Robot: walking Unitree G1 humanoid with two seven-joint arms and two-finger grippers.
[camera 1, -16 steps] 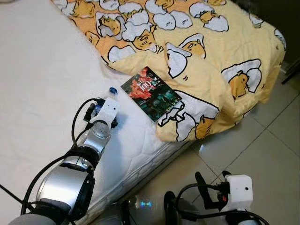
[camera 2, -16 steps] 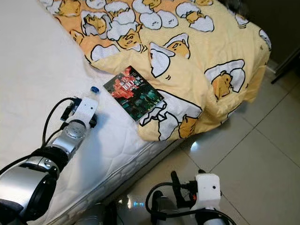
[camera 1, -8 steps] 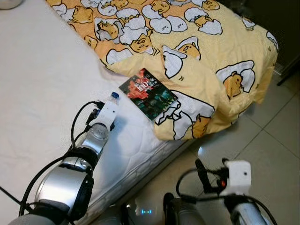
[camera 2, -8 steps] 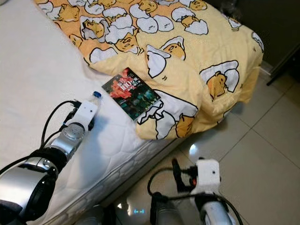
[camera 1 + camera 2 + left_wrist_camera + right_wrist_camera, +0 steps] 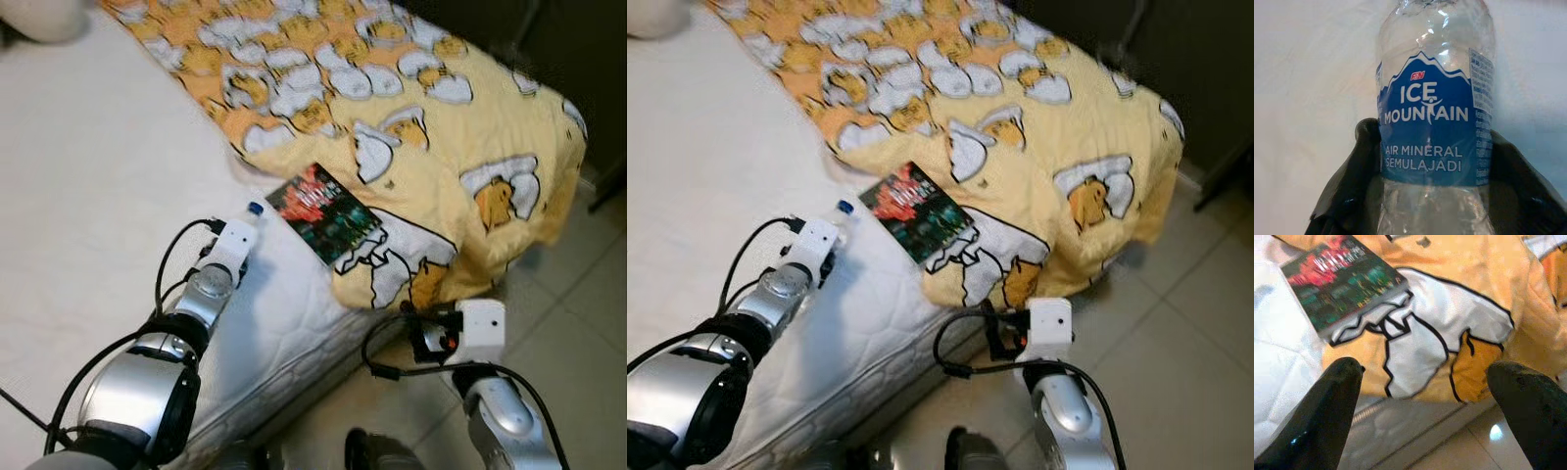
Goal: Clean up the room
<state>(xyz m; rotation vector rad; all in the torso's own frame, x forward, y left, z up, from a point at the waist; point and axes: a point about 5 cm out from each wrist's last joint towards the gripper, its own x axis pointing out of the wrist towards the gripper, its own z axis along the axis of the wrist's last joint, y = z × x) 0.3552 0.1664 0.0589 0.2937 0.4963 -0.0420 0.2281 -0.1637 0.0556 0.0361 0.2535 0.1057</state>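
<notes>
1 water bottle [image 5: 1435,127], 1 book [image 5: 322,211], 1 patterned blanket [image 5: 431,137], 1 mattress [image 5: 88,215].

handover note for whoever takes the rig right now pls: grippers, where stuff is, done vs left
Left gripper: shut on the water bottle, held over the white mattress near the bed edge.
Right gripper: open, empty, raised just off the bed edge, facing the book and the hanging corner of the yellow blanket.
Book: lying on the bed, one end on the blanket, the other on the mattress.
Done: bottle picked up.
Left: put the bottle away, pick up the book; the blanket looks rumpled and probably needs straightening.
</notes>
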